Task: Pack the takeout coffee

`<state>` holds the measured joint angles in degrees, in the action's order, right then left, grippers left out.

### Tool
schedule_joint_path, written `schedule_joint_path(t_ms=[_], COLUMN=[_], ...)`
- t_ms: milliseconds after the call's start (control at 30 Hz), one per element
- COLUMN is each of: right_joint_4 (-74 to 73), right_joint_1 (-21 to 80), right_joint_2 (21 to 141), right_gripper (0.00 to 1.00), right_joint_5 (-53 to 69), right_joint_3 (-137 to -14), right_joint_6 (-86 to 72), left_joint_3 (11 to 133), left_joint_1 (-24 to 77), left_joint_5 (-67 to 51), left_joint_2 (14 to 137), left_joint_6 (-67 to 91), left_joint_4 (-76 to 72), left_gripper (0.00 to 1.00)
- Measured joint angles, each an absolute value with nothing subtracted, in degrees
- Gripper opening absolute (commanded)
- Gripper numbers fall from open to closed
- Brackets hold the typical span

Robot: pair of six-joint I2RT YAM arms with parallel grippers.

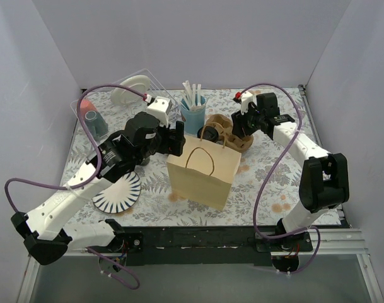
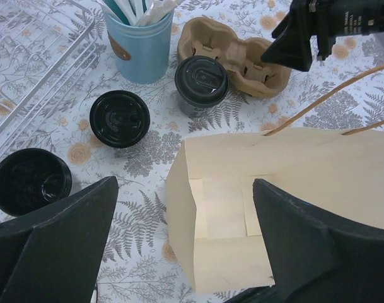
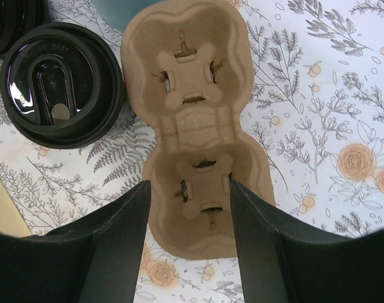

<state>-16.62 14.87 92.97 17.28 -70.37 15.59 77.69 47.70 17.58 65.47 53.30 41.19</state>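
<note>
The takeout coffee (image 2: 201,81), a small black cup with a black sip lid, stands on the table behind the brown paper bag (image 1: 201,170) and left of the cardboard cup carrier (image 3: 195,126). It also shows in the right wrist view (image 3: 59,85) and the top view (image 1: 210,134). The bag stands upright with its mouth open (image 2: 273,208). My left gripper (image 2: 185,240) is open and empty, over the bag's left wall (image 1: 178,140). My right gripper (image 3: 190,208) is open and empty, straddling the carrier's near well from above (image 1: 242,129).
A light blue cup with white sticks (image 2: 140,44) stands behind the coffee. Another black lidded round (image 2: 120,118) and a lidless black cup (image 2: 31,181) sit left of the bag. A wire rack (image 2: 34,69) is at far left. A striped plate (image 1: 118,192) lies near front left.
</note>
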Motion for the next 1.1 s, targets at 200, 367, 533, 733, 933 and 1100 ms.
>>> schedule_joint_path(t_ms=[200,367,533,733,933,1100], right_joint_4=[-13.63,-12.38,-11.38,-9.93,-9.08,-8.93], right_joint_1=[14.85,14.83,14.79,14.79,14.79,14.81], right_joint_2=[97.12,101.06,102.80,104.49,106.43,107.04], right_gripper=[0.59,0.59,0.60,0.59,0.57,0.49], right_joint_5=[18.87,19.84,21.04,22.06,22.52,22.48], right_joint_3=[-70.46,-71.29,-72.23,-73.65,-74.22,-74.22], right_joint_6=[18.00,19.27,19.88,19.86,19.64,19.46], left_joint_3=[78.72,78.70,78.70,79.02,79.02,79.02], left_joint_1=[47.70,47.70,47.70,47.68,47.68,47.68], left_joint_5=[18.35,19.16,20.75,22.15,22.26,22.26], left_joint_2=[62.39,57.34,52.10,50.81,52.10,52.29], left_joint_6=[57.47,60.53,62.28,63.07,63.07,63.05], left_joint_4=[44.64,46.41,46.81,47.94,48.10,48.03], left_gripper=[0.98,0.98,0.98,0.98,0.98,0.98])
